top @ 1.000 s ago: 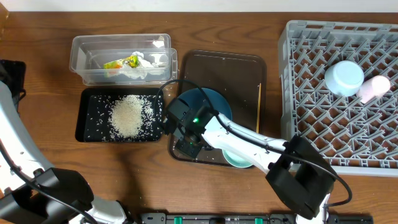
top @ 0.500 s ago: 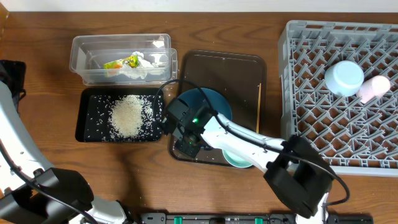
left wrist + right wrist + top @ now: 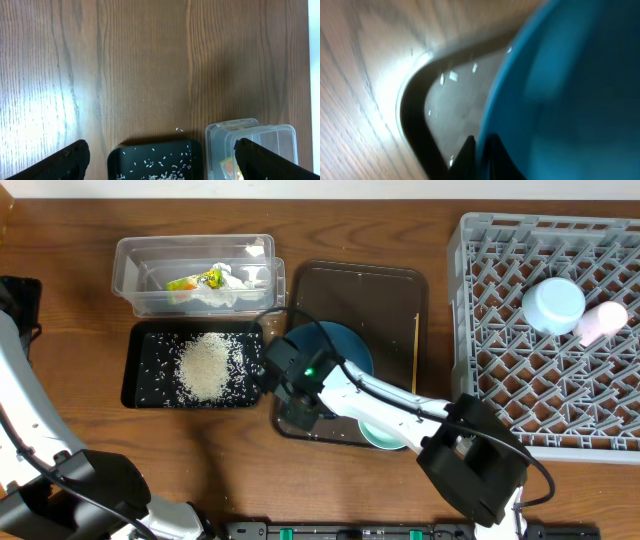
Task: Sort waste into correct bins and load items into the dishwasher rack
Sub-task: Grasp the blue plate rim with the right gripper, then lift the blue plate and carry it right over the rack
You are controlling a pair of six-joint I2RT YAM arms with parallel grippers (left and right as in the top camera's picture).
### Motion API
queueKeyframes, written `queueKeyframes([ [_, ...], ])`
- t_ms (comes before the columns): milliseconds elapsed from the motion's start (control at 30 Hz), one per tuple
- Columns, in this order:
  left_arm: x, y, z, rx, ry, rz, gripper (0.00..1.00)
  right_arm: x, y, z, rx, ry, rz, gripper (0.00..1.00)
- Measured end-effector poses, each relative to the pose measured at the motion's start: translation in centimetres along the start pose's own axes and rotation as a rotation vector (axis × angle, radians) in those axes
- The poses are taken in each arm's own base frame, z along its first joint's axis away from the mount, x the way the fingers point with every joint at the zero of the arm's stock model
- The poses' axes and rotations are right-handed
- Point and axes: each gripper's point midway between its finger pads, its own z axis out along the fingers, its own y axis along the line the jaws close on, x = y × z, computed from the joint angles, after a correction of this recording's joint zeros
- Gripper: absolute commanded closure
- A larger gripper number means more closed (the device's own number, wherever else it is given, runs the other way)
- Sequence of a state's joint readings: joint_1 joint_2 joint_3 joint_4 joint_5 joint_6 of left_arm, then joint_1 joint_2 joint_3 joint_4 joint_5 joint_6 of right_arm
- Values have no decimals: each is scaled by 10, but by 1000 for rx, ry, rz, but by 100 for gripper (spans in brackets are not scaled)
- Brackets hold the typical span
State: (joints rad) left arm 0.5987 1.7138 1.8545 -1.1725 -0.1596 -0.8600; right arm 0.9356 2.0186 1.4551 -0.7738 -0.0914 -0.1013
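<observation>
The dark-blue plate [image 3: 345, 345] lies on the brown tray [image 3: 390, 280]. My right gripper [image 3: 299, 408] is shut on its left rim; the right wrist view shows the fingers [image 3: 482, 150] pinching the plate's edge [image 3: 560, 90]. A mint bowl [image 3: 385, 440] sits half hidden under my right arm. The wooden stick [image 3: 415, 340] lies on the tray's right side. Another pale bowl [image 3: 553, 304] and the pink cup [image 3: 600, 322] are in the grey rack [image 3: 500, 380]. Rice [image 3: 205, 365] lies in the black tray [image 3: 135, 360]. The wrapper [image 3: 205, 283] is in the clear tub [image 3: 125, 270]. My left gripper [image 3: 161, 160] is open, high above.
The left wrist view shows bare wooden table, the black tray's end [image 3: 125, 160] and the tub's corner [image 3: 250, 137]. The black tray and tub stand just left of the brown tray [image 3: 455, 100]. The rack fills the right side.
My right arm's elbow has shifted slightly left; the gripper stays on the plate's rim. The left arm has not moved.
</observation>
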Motion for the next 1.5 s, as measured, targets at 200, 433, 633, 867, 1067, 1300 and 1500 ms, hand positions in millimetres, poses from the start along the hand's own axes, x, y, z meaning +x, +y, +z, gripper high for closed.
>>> queueKeyframes([
  [200, 0, 0, 0, 0, 0, 0, 6, -16, -3, -17, 15, -26, 3, 99],
  [433, 0, 0, 0, 0, 0, 0, 6, -43, -24, -64, 39, -70, 94, 99],
  [633, 0, 0, 0, 0, 0, 0, 6, -49, -96, -124, 117, -134, 295, 99],
  [867, 0, 0, 0, 0, 0, 0, 6, 15, -197, -211, 227, -218, 747, 99],
  [1067, 0, 0, 0, 0, 0, 0, 6, 97, -243, -293, 336, -317, 1057, 99],
  [1300, 0, 0, 0, 0, 0, 0, 6, 163, -228, -340, 377, -317, 1226, 99],
  [1500, 0, 0, 0, 0, 0, 0, 5, 188, -230, -358, 338, -371, 1318, 99],
])
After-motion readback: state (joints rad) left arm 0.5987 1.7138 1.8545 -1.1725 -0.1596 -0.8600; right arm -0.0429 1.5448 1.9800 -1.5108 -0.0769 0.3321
